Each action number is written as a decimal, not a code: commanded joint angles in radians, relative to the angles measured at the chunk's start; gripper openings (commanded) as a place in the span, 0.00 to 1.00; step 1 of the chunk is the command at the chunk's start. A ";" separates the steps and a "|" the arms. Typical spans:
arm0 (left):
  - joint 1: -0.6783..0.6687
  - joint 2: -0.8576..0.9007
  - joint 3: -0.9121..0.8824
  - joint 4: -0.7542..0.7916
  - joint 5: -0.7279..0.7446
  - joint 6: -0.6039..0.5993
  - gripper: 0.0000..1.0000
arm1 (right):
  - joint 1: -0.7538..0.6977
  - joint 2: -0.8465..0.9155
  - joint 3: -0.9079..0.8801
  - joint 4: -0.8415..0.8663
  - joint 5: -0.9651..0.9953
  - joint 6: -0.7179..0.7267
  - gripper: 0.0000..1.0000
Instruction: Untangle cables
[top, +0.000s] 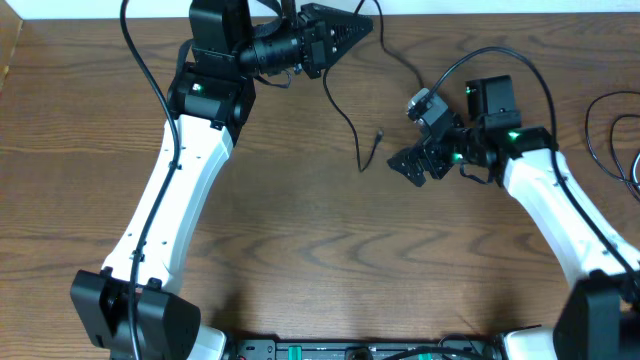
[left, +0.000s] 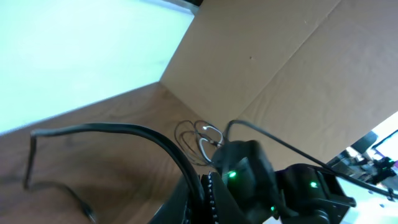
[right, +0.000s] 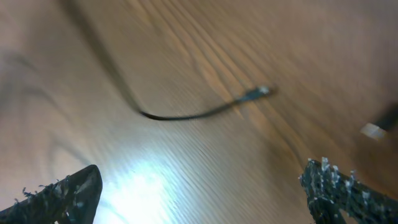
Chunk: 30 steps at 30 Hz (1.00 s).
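Thin black cable (top: 361, 158), curved, plug-tipped

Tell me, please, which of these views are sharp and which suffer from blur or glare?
Overhead: sharp and evenly lit, cable crisp. Right wrist: motion-blurred, cable smeared, a bright glare patch on the table. Left wrist: soft, with a washed-out pale area at upper left.

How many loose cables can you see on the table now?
2: a black cable trailing from near the left gripper to mid-table, and a looped cable at the right edge; more may overlap there.
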<state>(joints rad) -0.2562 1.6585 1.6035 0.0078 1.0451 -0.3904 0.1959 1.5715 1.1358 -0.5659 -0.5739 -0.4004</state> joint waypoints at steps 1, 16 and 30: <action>0.001 -0.016 0.014 0.001 0.029 -0.046 0.07 | 0.016 -0.093 0.004 0.013 -0.177 0.004 0.99; -0.043 -0.016 0.014 -0.024 0.029 -0.050 0.07 | 0.245 -0.167 0.004 0.131 -0.163 0.003 0.97; -0.044 -0.017 0.014 -0.082 0.030 -0.057 0.08 | 0.326 -0.160 0.004 0.283 0.135 0.047 0.95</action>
<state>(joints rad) -0.3012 1.6585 1.6035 -0.0780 1.0496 -0.4454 0.5102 1.4075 1.1358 -0.2993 -0.5865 -0.3939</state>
